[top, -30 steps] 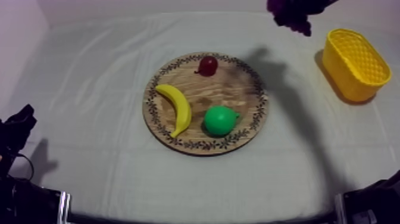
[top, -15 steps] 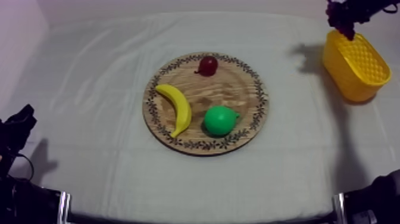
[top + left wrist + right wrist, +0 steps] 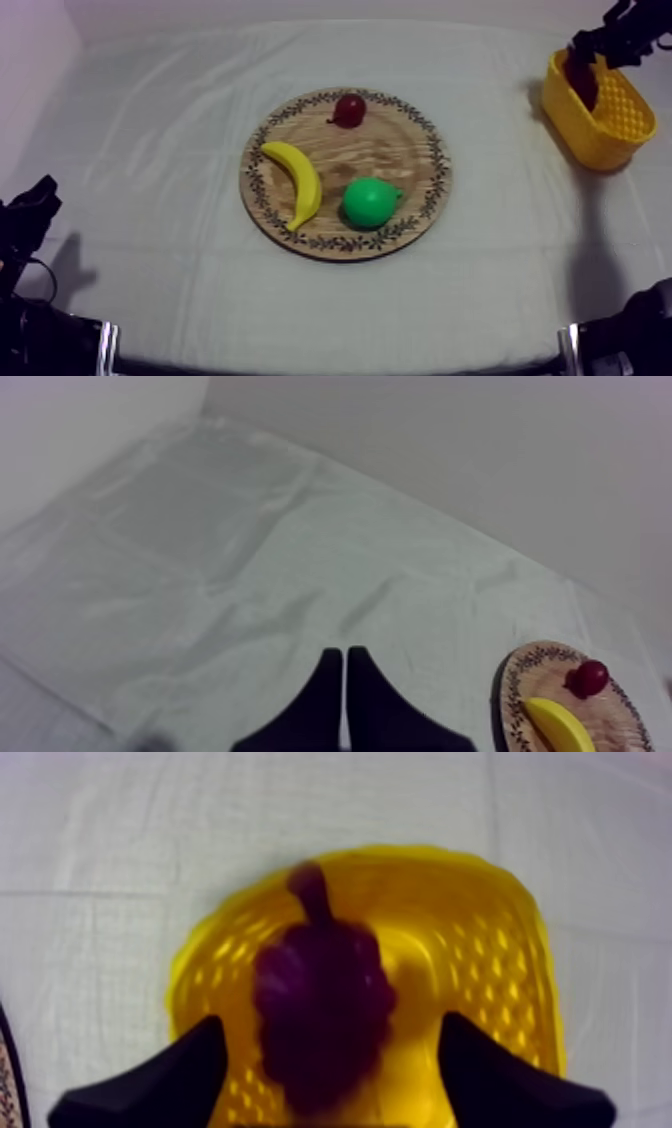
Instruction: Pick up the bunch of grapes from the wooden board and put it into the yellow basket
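Purple bunch of grapes [image 3: 320, 1007] was in the mouth of the yellow basket [image 3: 490, 932], between the fingers [image 3: 150, 1082] of the right claw [image 3: 332, 1027]. Those fingers were spread wide and did not touch it. The basket sat at the right side of the counter [image 3: 150, 150], well apart from the wooden board [image 3: 345, 172]. The left claw [image 3: 345, 661] was pressed together, low at the left.

No text, label, brand, number or sign can be read anywhere. The wooden board [image 3: 340, 165] carries only a dark leafy pattern round its rim, no letters. The yellow basket [image 3: 592, 135] has plain lattice walls, and the cloth [image 3: 150, 150] is unmarked.
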